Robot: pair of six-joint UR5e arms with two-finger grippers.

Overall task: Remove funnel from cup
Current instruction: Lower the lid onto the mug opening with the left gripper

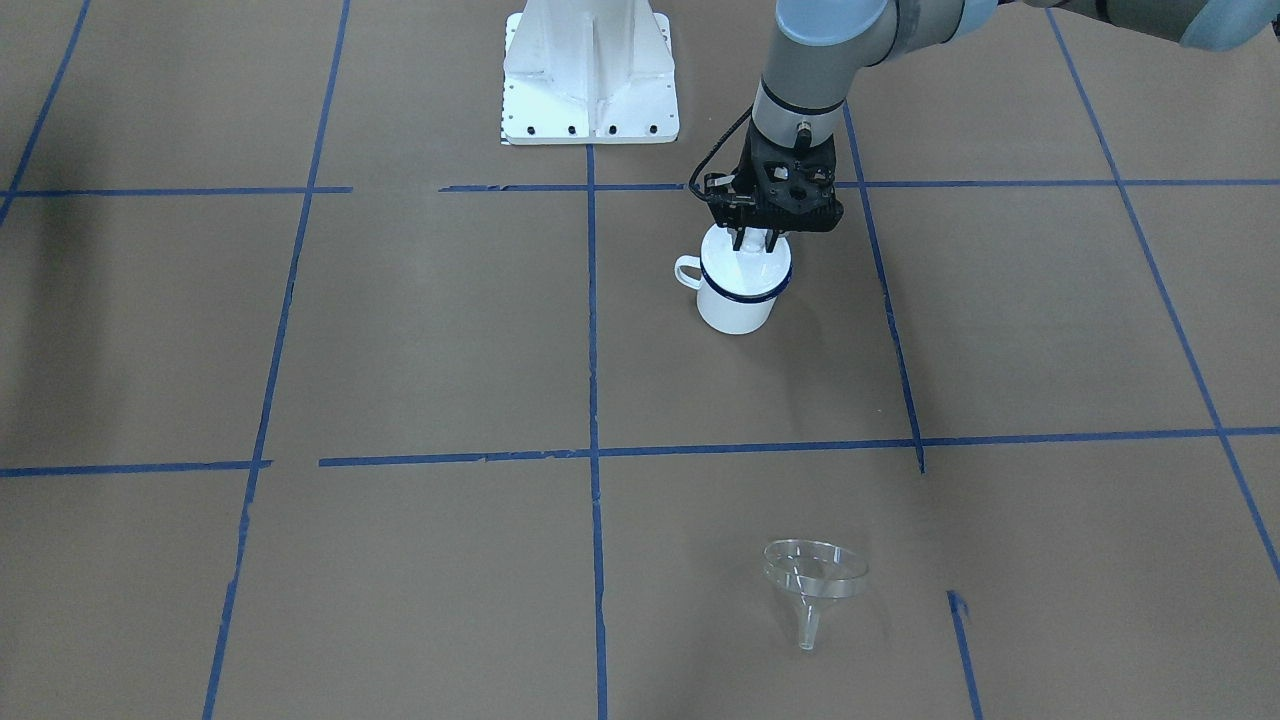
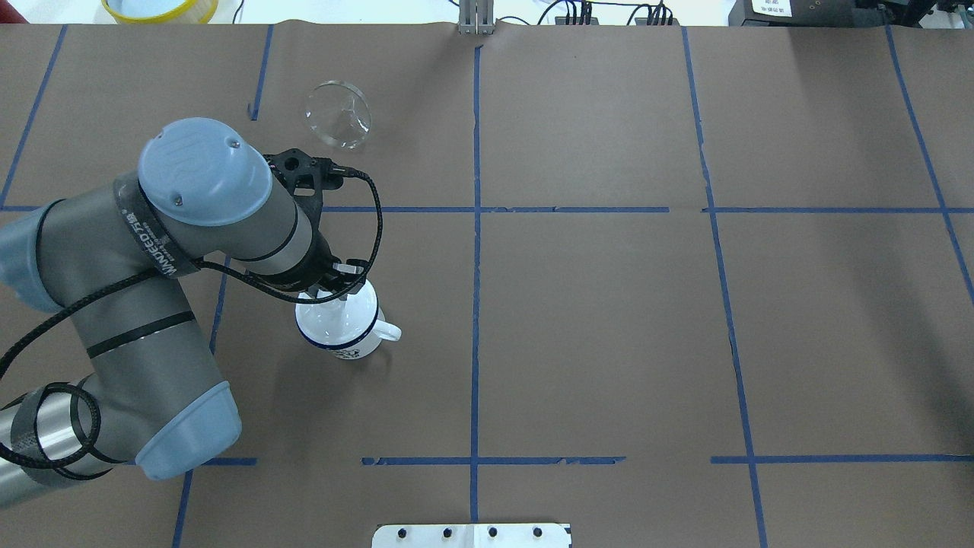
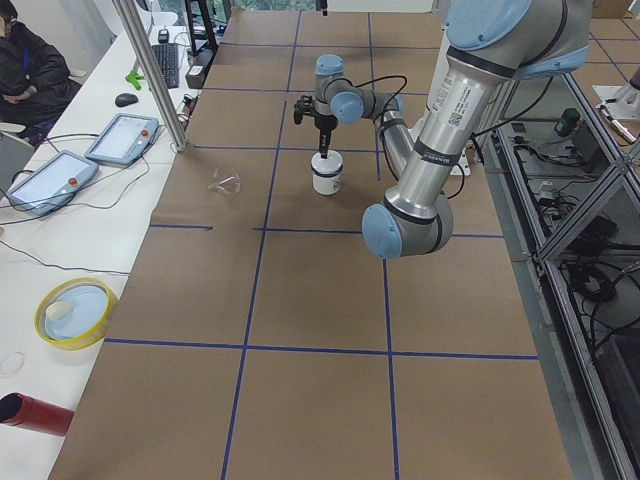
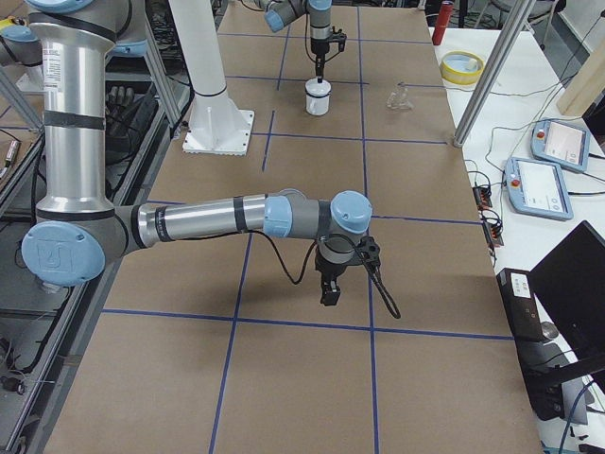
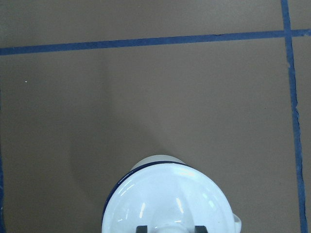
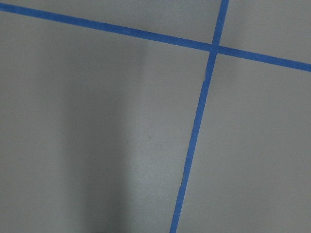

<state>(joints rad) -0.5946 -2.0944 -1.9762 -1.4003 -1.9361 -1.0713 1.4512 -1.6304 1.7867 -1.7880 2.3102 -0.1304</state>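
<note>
You find the funnel [image 1: 812,572] already out of the cup [image 1: 738,305]: it lies on its side on the brown surface [image 1: 400,330] near the edge farthest from the robot, on the robot's left half, well apart from the cup. The cup stands upright nearer the middle of that half, its handle toward the robot's right, and a white lid [image 5: 165,194] covers its mouth. Your left pincer [image 1: 757,240] points straight down over the lid, a dark finger [image 5: 142,228] on either side of the knob [image 5: 170,227]; you cannot tell whether they press on it. Your right pincer [image 4: 328,295] hangs above bare paper toward the surface's right end, and whether it is parted or closed cannot be told.
</note>
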